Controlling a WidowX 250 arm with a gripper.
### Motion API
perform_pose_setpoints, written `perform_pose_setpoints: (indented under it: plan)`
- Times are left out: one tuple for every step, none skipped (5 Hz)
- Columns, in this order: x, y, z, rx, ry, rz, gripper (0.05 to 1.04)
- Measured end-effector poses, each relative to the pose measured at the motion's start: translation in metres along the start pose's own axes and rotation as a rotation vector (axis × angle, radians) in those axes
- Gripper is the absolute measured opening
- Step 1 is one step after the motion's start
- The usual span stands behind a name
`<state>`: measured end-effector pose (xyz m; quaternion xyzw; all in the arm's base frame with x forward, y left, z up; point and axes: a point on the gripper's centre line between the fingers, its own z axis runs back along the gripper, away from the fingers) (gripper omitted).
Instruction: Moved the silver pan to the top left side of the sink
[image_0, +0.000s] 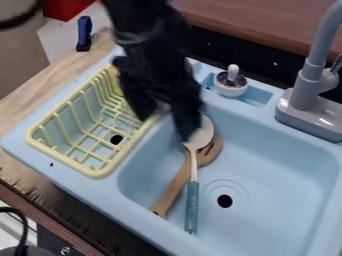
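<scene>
The black gripper hangs over the upper left of the blue sink basin, by the divider next to the yellow rack. Its two fingers stand apart, one near the rack's right edge, the other by the head of a white spoon. A small greyish patch shows between them, too blurred to identify. I cannot make out a pan shape.
In the basin, the white spoon with a teal handle lies across a wooden utensil. The yellow rack sits at left. A white-knobbed fixture and grey faucet stand along the back edge.
</scene>
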<state>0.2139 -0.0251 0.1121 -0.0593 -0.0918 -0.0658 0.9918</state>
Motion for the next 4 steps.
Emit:
perform_pose_setpoints:
  plan:
    - [0.006,-0.019,-0.012,-0.039,0.015,-0.019,0.998]
    - [0.020,-0.032,-0.020,-0.035,0.012,-0.004,0.998]
    - [0.023,-0.041,-0.027,-0.033,0.024,-0.002,0.998]
    - [0.037,-0.043,-0.021,-0.024,0.023,0.051,0.998]
